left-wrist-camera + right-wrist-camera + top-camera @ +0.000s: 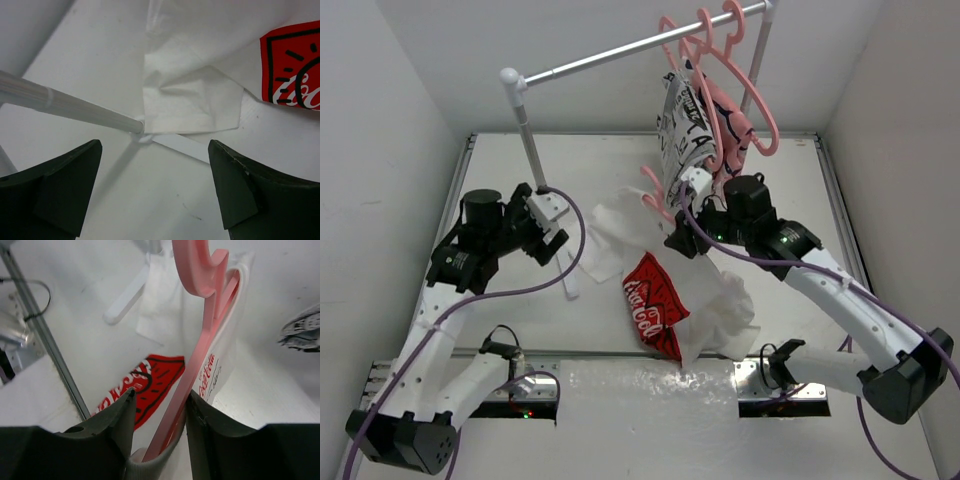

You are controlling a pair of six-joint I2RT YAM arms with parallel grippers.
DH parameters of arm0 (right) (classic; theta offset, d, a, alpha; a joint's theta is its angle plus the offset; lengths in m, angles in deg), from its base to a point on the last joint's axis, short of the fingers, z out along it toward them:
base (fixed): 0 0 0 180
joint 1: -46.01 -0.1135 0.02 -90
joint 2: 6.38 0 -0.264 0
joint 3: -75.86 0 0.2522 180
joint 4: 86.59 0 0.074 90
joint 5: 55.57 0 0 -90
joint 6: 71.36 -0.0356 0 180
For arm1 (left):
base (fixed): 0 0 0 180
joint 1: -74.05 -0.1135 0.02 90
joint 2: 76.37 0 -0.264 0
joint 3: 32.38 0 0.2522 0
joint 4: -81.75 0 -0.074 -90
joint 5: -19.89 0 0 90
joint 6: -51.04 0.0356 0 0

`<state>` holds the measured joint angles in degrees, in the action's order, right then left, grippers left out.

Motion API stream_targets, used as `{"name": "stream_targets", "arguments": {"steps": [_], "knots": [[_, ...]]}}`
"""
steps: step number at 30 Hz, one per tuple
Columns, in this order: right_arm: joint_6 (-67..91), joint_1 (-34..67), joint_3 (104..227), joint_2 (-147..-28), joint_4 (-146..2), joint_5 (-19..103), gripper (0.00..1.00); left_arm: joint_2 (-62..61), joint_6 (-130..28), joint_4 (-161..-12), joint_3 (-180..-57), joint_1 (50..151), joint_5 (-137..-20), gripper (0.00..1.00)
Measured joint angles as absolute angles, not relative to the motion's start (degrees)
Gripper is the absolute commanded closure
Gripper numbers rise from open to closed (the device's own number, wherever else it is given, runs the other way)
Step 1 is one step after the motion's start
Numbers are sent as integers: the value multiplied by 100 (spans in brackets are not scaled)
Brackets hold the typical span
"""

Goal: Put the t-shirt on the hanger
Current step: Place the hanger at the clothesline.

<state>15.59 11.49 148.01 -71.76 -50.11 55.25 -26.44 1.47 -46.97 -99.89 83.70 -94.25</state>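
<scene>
step: carry hanger with shirt to rack | small white t-shirt with red Coca-Cola panel (665, 300) hanging from the hanger, over the bench | right gripper (162, 395) clamps thin salmon-pink plastic hanger (197, 360) | left gripper (155, 165) open, empty, above sleeve (190, 105) | we'd keep the shirt on, hold hanger steady

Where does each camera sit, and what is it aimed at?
Top external: above and behind, looking down on the table; left arm and right arm show.
Left wrist: on the left arm, looking past its open tool at the t-shirt and rack pole.
Right wrist: on the right arm, looking along its tool, shut on the hanger.
All three share the t-shirt's red panel.
</scene>
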Motion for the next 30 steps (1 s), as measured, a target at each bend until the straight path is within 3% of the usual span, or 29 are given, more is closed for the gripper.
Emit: {"name": "stream_targets", "arguments": {"steps": [15, 20, 30], "knots": [[437, 1175, 15662, -7161, -5630, 4622, 100, -3966, -1049, -5694, -9624, 8370, -9412, 17], [306, 1175, 15710, -7222, -6086, 4543, 100, -4040, -1086, -5783, -9614, 8370, -9388, 17], [391, 1175, 16995, -7948, -6709, 4379, 100, -4062, -1101, -5858, -9412, 8370, -9356, 17]]}}
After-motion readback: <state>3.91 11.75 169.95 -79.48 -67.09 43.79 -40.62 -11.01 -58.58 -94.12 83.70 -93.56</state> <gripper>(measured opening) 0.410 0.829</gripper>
